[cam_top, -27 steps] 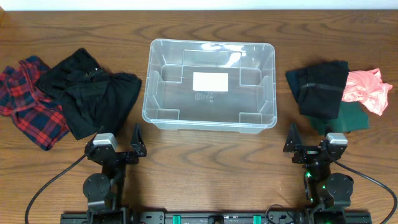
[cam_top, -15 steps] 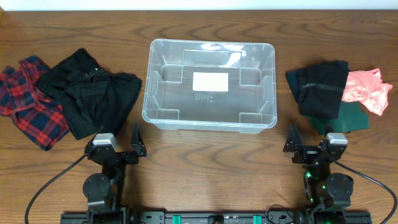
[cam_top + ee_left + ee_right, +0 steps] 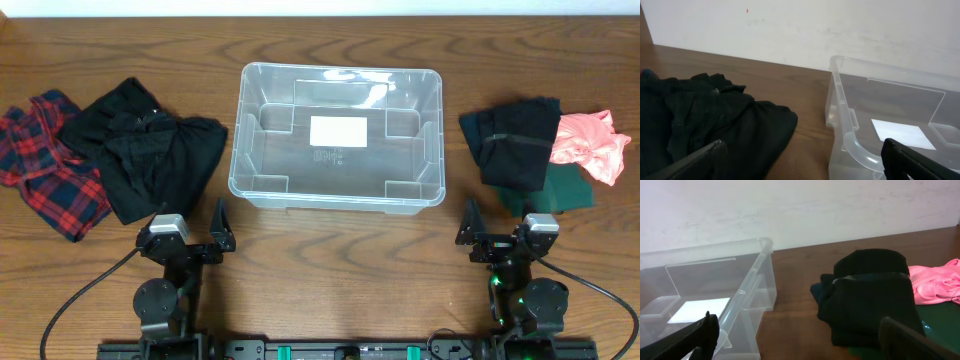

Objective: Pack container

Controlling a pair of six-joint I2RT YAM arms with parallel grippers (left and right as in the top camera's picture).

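- Container (image 3: 300, 165): centre of the wooden table (image 3: 330, 260), 12 o'clock of both arms, empty. Clear rigid plastic, rounded corners, rimmed edge, white label on base. Probably light and slick; take it by the rim.
- Soft, floppy clothes: black pile (image 3: 150, 160) and red plaid shirt (image 3: 45, 165) at its 9 o'clock; folded black garment (image 3: 515, 140), pink garment (image 3: 590, 145) and dark green cloth (image 3: 560, 190) at 3 o'clock.
- Left gripper (image 3: 188, 240), right gripper (image 3: 500, 240): jaws spread wide, holding nothing.

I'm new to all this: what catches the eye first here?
The big clear container sits empty in the middle of the table. Heaps of clothes flank it: black clothes and a red plaid garment on its left, a bright pink garment on its right.
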